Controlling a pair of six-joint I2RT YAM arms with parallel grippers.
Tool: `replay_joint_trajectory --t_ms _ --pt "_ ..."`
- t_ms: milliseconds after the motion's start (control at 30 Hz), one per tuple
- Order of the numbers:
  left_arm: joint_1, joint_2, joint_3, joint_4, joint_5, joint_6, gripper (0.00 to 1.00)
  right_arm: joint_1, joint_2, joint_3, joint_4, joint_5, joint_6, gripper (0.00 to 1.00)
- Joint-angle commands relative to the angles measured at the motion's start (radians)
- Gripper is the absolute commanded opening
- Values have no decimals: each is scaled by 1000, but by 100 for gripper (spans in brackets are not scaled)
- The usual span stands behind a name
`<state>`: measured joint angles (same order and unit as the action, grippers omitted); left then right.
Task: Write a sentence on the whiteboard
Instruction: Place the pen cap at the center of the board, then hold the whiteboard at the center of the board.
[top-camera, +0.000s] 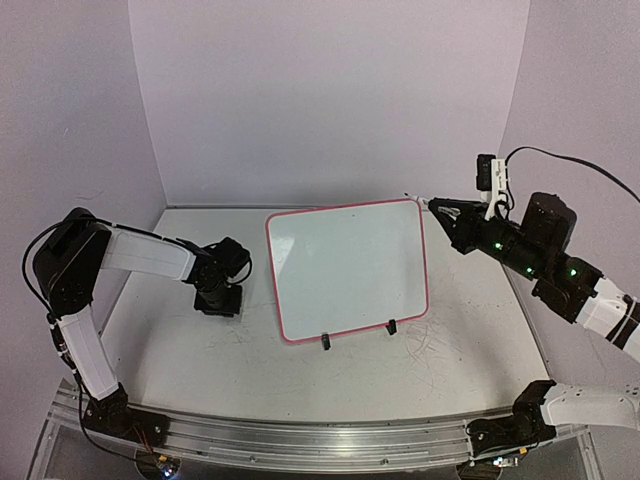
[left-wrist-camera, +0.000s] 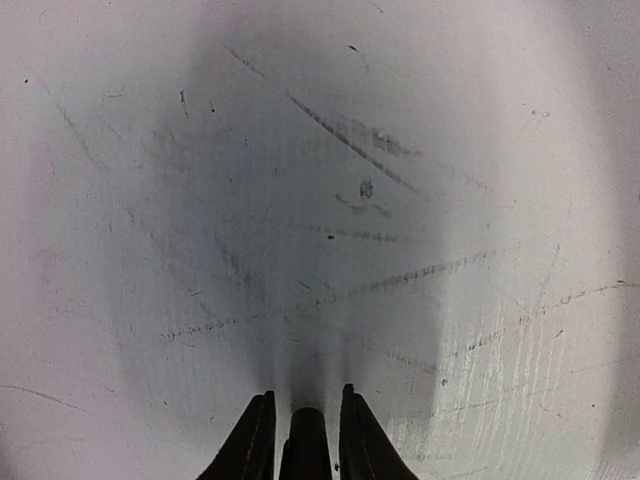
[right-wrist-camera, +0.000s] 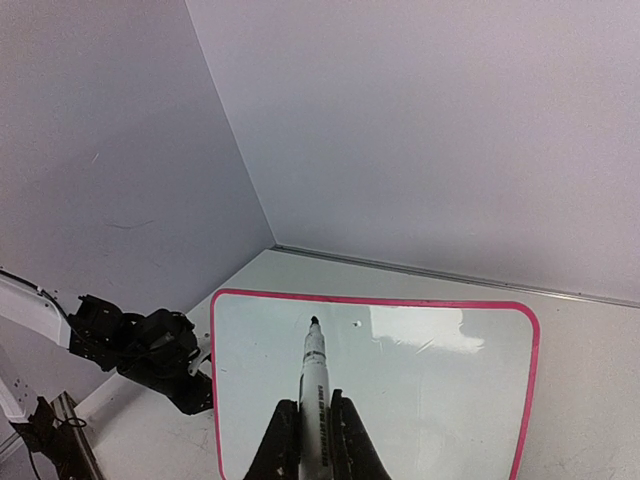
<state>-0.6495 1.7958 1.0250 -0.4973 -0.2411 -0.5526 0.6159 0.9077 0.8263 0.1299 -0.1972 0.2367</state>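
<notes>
Holding marker (right-wrist-camera: 314, 365), right gripper (right-wrist-camera: 312, 402) near top-right corner of whiteboard (top-camera: 345, 265)

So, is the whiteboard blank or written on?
Blank. The whiteboard shows no words in the top and right wrist views, only a tiny dark dot near the marker tip.

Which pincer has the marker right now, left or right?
The right pincer: it clamps the white marker, tip aimed at the whiteboard. The left pincer points down at the scratched tabletop.

Whiteboard (top-camera: 347, 268) on table (top-camera: 180, 350); right jaws hold marker (top-camera: 416, 198) near top-right corner.
</notes>
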Motion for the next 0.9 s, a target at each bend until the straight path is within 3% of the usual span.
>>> replay_joint_trajectory --t_ms 0,600,767,867 --pt "-4 -49 -14 9 -33 -6 26 -1 -13 16 20 -4 7 0" --pt "-3 -217 13 -58 -74 -36 43 -1 28 39 5 32 -30 0" --pt "2 -265 32 -87 -88 -74 52 -2 66 50 -16 16 -32 0" --pt "4 -298 37 -87 -81 -105 62 -2 73 67 -50 11 -16 0"
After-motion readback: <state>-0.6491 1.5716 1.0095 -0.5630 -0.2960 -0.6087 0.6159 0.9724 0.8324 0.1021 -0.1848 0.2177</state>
